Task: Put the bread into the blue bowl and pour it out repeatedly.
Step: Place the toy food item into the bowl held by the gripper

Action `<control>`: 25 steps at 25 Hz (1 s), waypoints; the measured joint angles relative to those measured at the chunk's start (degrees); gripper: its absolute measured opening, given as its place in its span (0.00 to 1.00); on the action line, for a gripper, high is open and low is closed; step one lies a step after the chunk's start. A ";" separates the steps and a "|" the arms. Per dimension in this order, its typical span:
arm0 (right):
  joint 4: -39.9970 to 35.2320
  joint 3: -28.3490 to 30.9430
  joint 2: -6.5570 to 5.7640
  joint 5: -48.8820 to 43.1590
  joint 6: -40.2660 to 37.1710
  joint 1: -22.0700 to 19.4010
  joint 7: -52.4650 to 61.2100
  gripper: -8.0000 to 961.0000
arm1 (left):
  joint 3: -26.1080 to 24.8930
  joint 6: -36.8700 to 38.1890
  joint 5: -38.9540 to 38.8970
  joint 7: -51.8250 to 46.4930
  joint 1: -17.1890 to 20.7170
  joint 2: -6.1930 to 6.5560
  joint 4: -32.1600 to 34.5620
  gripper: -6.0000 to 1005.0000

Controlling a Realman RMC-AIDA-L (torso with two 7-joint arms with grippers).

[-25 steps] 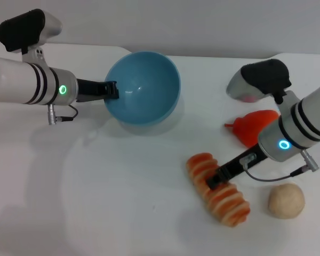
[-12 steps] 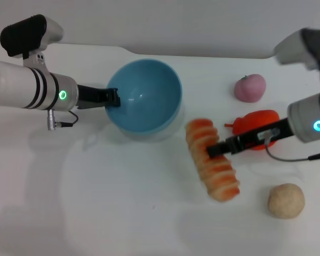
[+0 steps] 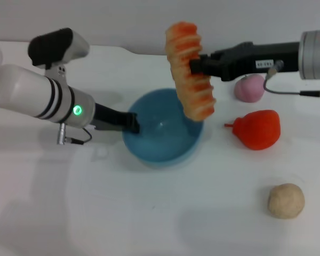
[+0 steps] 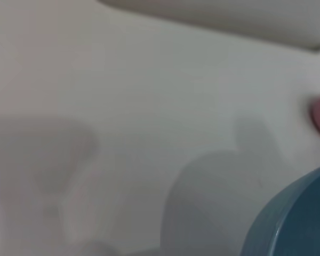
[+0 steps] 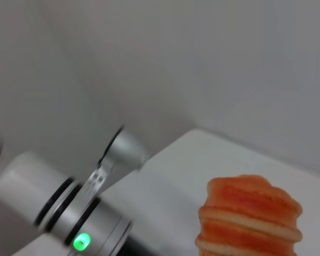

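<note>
The bread (image 3: 190,70) is a long golden-orange ridged loaf. My right gripper (image 3: 194,66) is shut on its middle and holds it nearly upright in the air, over the far rim of the blue bowl (image 3: 162,136). The loaf's top end also shows in the right wrist view (image 5: 249,217). The bowl stands on the white table. My left gripper (image 3: 132,122) is shut on the bowl's left rim. The bowl's edge shows in the left wrist view (image 4: 293,221).
A pink round fruit (image 3: 249,88) and a red pear-like fruit (image 3: 257,129) lie right of the bowl. A beige dough-like ball (image 3: 286,200) sits at the front right. My left arm (image 5: 69,213) shows in the right wrist view.
My right gripper has lifted the bread off the table and carried it up and back to above the bowl. My left gripper has moved the bowl right and toward me.
</note>
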 joint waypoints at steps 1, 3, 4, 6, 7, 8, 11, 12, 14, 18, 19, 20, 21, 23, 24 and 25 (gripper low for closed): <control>0.33 -0.47 0.00 0.00 1.33 0.26 -0.65 0.14 | 0.89 0.55 -0.11 -0.13 -0.03 -0.11 0.06 0.00; 1.52 -1.92 0.02 -0.63 3.70 0.89 -1.36 0.14 | 2.21 1.58 -0.26 -0.23 -0.08 -0.23 0.12 0.00; 2.14 -2.64 0.01 -1.04 4.64 1.10 -1.47 0.14 | 2.71 2.00 -0.29 -0.29 -0.14 -0.30 0.13 0.00; 3.74 -4.34 0.03 -1.77 6.32 1.31 -1.81 0.14 | 3.12 2.34 -0.49 -0.37 -0.19 -0.42 0.15 0.00; 4.56 -5.18 0.04 -1.91 7.18 1.34 -2.15 0.14 | 3.20 2.42 -0.68 -0.40 -0.20 -0.51 0.15 0.00; 5.31 -6.00 0.06 -1.91 8.01 1.37 -2.48 0.14 | 3.23 2.45 -0.80 -0.41 -0.20 -0.54 0.16 0.00; 6.97 -9.20 0.11 -1.81 8.99 2.07 -2.91 0.13 | 3.78 2.22 -2.02 -0.40 -0.16 -0.73 0.15 0.00; 7.26 -10.13 0.11 -1.80 9.06 2.30 -2.93 0.13 | 3.90 2.09 -2.36 -0.36 -0.16 -0.72 0.12 0.00; 7.51 -11.58 0.16 -1.79 9.30 2.63 -2.98 0.13 | 3.96 1.93 -2.62 -0.23 -0.15 -0.72 0.10 0.00; 7.57 -12.09 0.25 -1.71 9.53 2.74 -3.10 0.12 | 3.97 1.93 -2.70 -0.07 -0.05 -0.67 0.19 0.00; 7.54 -12.09 0.24 -1.70 9.56 2.74 -3.10 0.12 | 3.97 1.93 -2.70 -0.04 0.00 -0.65 0.17 0.00; 7.39 -12.11 0.23 -1.70 9.56 2.71 -3.10 0.12 | 3.97 1.87 -2.71 -0.02 0.05 -0.63 0.12 0.00; 7.10 -12.11 0.21 -1.69 9.52 2.59 -3.08 0.12 | 3.97 1.82 -2.71 0.00 0.11 -0.58 0.06 0.00; 6.24 -12.12 0.17 -1.68 9.26 2.13 -2.95 0.18 | 3.97 1.80 -2.71 0.04 0.24 -0.48 0.11 0.00; 5.90 -12.12 0.16 -1.68 9.19 1.96 -2.85 0.20 | 3.97 1.80 -2.71 0.04 0.29 -0.45 0.15 0.00; 5.69 -12.04 0.14 -1.67 9.13 1.81 -2.77 0.23 | 3.97 1.80 -2.71 0.05 0.31 -0.41 0.20 0.00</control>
